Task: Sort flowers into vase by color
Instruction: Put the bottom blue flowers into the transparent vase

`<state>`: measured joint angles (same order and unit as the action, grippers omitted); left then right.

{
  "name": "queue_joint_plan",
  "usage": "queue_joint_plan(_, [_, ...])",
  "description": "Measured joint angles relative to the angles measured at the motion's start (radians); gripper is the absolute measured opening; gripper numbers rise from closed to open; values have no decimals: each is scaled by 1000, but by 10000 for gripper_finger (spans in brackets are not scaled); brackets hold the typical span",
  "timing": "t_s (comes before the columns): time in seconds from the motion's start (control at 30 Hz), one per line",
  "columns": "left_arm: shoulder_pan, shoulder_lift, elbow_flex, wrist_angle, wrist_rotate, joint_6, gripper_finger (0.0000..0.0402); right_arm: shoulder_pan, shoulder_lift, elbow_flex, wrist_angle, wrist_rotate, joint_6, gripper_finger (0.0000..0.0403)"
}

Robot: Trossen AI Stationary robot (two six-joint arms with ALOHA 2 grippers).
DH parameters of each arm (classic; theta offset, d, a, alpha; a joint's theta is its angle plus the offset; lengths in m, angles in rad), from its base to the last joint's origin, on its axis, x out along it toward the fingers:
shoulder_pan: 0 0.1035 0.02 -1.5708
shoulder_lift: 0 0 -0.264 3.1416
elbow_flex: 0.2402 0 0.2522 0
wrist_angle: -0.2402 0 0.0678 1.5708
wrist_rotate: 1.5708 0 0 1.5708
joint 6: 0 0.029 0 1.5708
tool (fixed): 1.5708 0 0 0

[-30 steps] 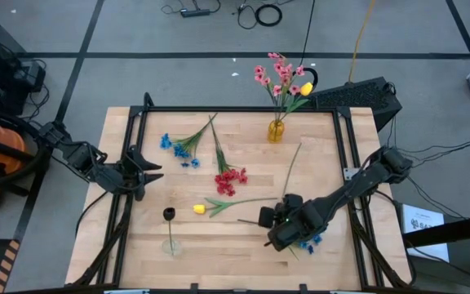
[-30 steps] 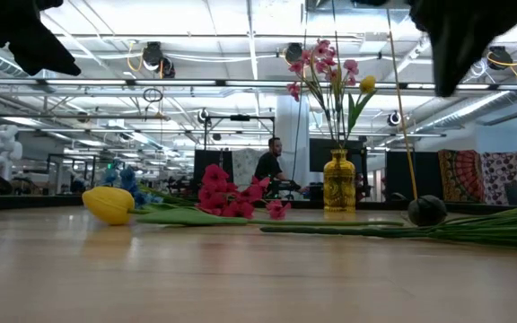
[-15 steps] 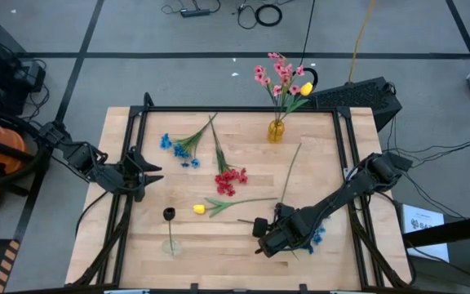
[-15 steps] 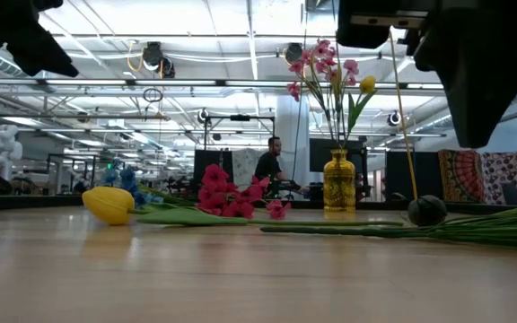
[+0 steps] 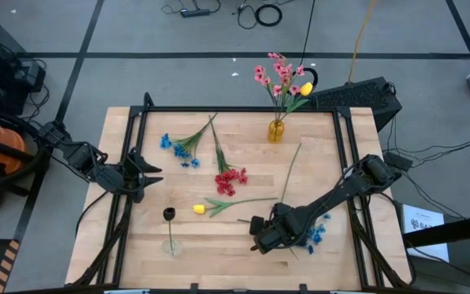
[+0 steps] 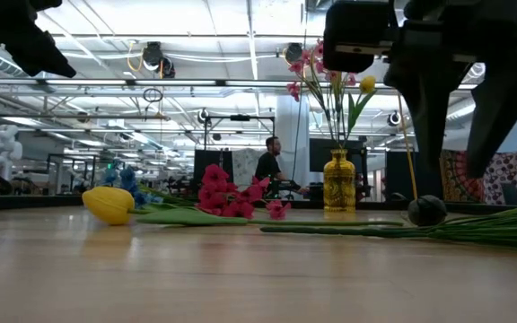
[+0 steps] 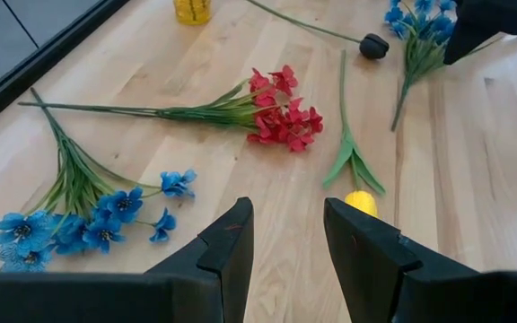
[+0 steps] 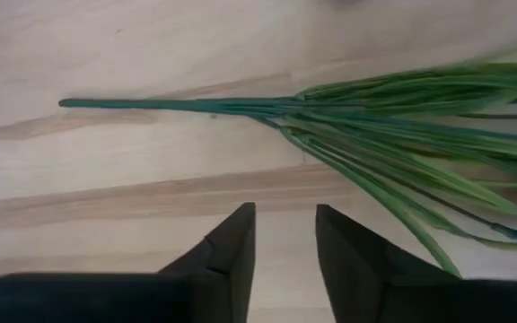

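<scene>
On the table (image 5: 243, 249): the flowers lay loose across the wooden top, with one bunch already standing in a vase.
Blue sprig, near edge (image 5: 315, 236): lay flat beside the right gripper, its green stems fanned out and its stem end pointing toward the table's middle.
Right gripper (image 5: 258, 237): hovered low over the stem end of that blue sprig; fingers (image 8: 229, 242) stood slightly apart, with bare wood in the gap and nothing held.
Dark-headed stem (image 5: 290, 167): lay flat, running from near the right gripper toward the yellow vase.
Yellow bud (image 5: 199, 209): lay flat near the table's middle, its leaves and stem reaching toward the right gripper.
Red cluster (image 5: 230, 180): lay flat at the table's centre, just beside the yellow bud.
Blue sprig, far side (image 5: 178, 148): lay flat, nearest the left arm.
Yellow vase (image 5: 277, 130): stood upright at the far edge, holding pink blooms (image 5: 276, 75) and a second yellow bud.
Clear vase (image 5: 170, 242): stood upright near the front edge, holding one dark head.
Left gripper (image 5: 152, 171): waited at the left side; fingers (image 7: 225, 247) apart, holding nothing.
</scene>
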<state>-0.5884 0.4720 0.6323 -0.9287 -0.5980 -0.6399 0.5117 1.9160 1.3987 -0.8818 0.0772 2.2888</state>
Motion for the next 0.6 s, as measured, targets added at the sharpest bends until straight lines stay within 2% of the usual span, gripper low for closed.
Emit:
queue_joint_plan(0.2, [0,0,0,0,0,1,143,-24,0,0,34,-39,77,125])
queue_joint_plan(0.3, [0,0,0,0,0,1,143,-44,0,0,35,-52,134,123])
queue_joint_plan(0.6, [0,0,0,0,11,-5,143,-86,14,0,-15,-56,161,110])
